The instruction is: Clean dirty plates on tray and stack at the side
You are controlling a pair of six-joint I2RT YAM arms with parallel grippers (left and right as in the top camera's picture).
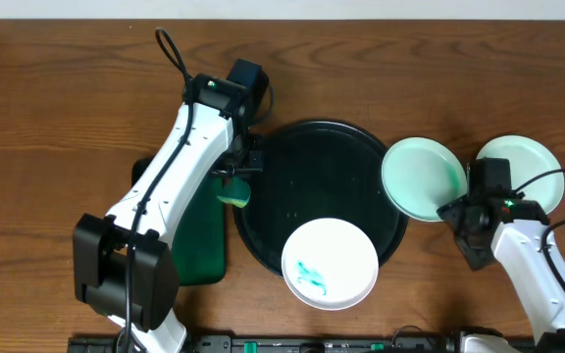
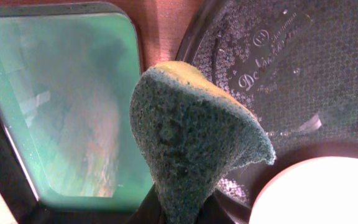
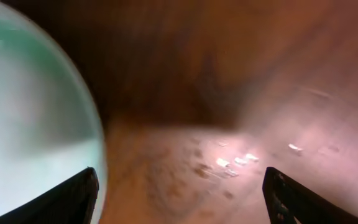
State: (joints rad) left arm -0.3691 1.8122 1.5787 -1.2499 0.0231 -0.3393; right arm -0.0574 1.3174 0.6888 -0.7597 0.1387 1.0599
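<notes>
Wooden table (image 1: 57,98), left jaws clenched on sponge (image 2: 191,143), right jaws released beside mint plate (image 1: 420,181).

The sponge (image 2: 191,137) in the left end effector (image 2: 178,214) is coarse, fibrous green scouring pad over yellow foam. Right of it, the black tray (image 2: 303,74) is glossy, pebbled plastic with embossed lettering. Left of it, the green rectangular tray (image 2: 61,106) looks smooth. Left of the right end effector (image 3: 179,196), the mint plate (image 3: 30,112) is smooth and glossy on the satin, wood-grained surface (image 3: 241,81).

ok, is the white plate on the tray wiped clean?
No, the overhead view shows a teal smear on the white plate, which sits over the black tray at its lower rim.
</notes>
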